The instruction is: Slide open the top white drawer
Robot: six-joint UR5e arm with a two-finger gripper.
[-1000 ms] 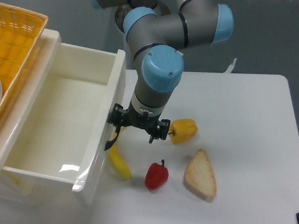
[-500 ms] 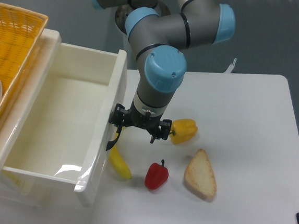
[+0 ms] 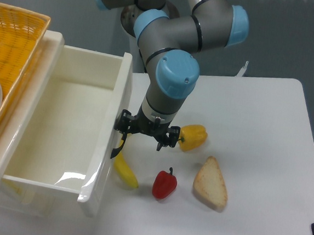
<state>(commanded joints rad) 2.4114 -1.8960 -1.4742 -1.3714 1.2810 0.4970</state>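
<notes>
The top white drawer (image 3: 63, 126) stands pulled far out of the cream cabinet, showing a deep empty tray. Its curved black handle (image 3: 118, 146) hangs on the front wall, facing the table. My gripper (image 3: 145, 136) points down just right of that front wall. Its fingers are spread wide apart, so it is open. The left fingertip (image 3: 124, 128) sits right at the top of the handle, and I cannot tell whether it touches. The right fingertip (image 3: 167, 140) hangs over bare table with nothing in it.
A banana (image 3: 125, 171) lies under the handle against the drawer front. A red pepper (image 3: 164, 184), a yellow pepper (image 3: 192, 137) and a bread slice (image 3: 211, 183) lie to the right. A yellow wicker basket (image 3: 15, 44) with a white bowl sits on the cabinet.
The arm and gripper have hardly moved, and the drawer front is about where it was.
</notes>
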